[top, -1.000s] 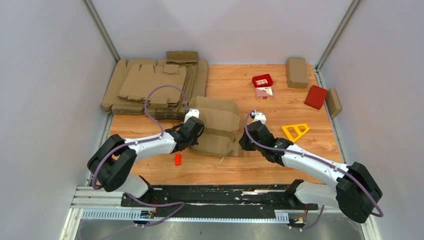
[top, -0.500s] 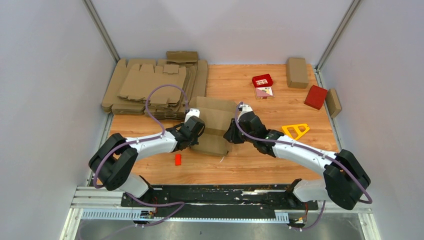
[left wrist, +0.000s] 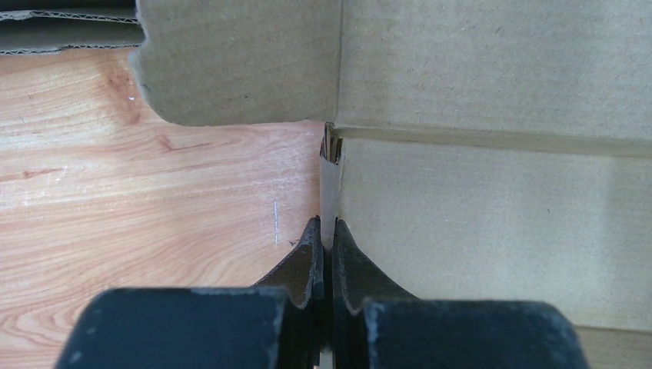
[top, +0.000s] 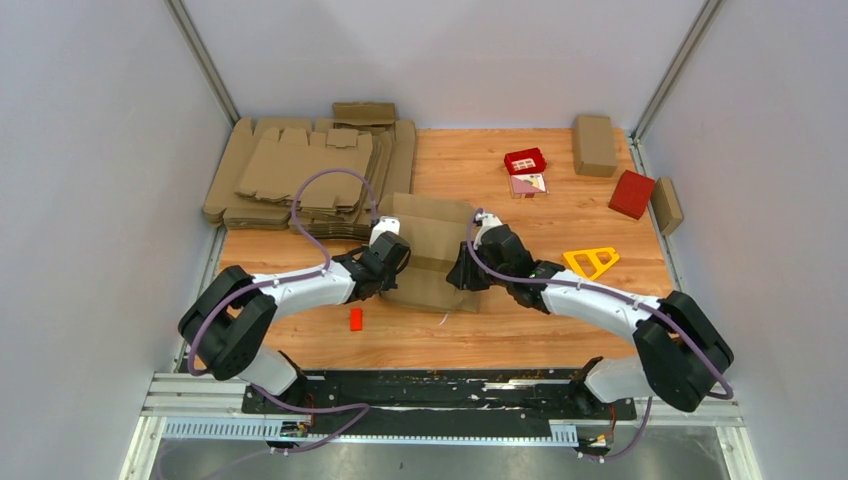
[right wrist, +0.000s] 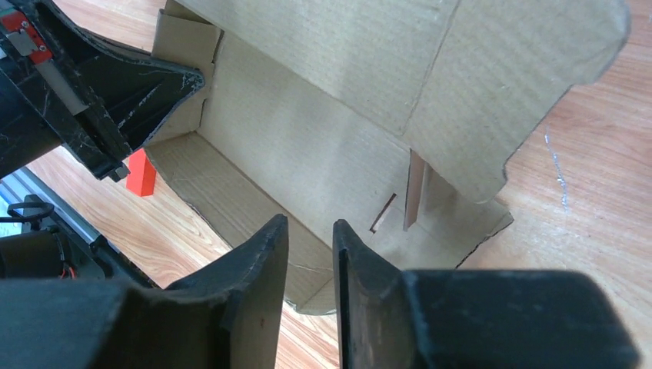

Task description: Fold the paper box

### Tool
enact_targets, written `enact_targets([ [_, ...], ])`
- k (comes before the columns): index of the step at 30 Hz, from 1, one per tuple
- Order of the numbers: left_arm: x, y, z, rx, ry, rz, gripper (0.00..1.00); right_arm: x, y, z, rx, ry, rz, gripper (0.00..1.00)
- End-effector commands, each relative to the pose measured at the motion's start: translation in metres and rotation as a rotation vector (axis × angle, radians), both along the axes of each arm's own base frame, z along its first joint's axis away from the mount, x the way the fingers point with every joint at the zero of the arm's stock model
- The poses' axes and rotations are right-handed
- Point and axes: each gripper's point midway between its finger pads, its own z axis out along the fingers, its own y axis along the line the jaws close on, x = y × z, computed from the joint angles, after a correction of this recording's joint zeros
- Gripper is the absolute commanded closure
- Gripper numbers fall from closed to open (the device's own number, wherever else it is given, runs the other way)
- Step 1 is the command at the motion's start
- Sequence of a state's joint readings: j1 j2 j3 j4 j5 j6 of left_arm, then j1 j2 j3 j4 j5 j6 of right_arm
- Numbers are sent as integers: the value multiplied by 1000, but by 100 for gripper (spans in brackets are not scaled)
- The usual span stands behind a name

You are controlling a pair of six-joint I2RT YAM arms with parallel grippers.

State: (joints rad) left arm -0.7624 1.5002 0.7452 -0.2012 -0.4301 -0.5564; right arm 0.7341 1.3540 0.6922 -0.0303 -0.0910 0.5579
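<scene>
Left gripper [left wrist: 326, 244] is closed on the thin left wall of the paper box [top: 432, 252]; its two fingers pinch the cardboard edge between them. Right gripper [right wrist: 309, 247] has its fingers a little apart, just at the right side of the box, and I see nothing between them.

The box lies near the middle of the wooden table [top: 560, 330], between the two grippers, in front of the stack of flat cardboard sheets [top: 300, 170] at the far left corner. It is only partly formed: the walls stand up, the flaps are loose.

I judge the cardboard light and rather stiff, but it bends easily at the crease lines and can slide on the wood. Better to take a wall or flap edge near a crease.

Its long axis seems to run from left to right, with the open inside facing the right gripper.
</scene>
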Motion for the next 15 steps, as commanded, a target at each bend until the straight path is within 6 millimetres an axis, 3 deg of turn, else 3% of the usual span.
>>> enact_targets([
  [1, 8, -4, 4, -13, -14, 31, 100, 8, 2, 21, 27, -72, 23, 67],
  [9, 6, -7, 1, -22, 1, 19, 100, -10, -53, 45, -6, -169, -46, 59],
  [15, 7, -5, 7, -86, 12, 20, 100, -12, -119, 15, -110, -116, -268, 66],
])
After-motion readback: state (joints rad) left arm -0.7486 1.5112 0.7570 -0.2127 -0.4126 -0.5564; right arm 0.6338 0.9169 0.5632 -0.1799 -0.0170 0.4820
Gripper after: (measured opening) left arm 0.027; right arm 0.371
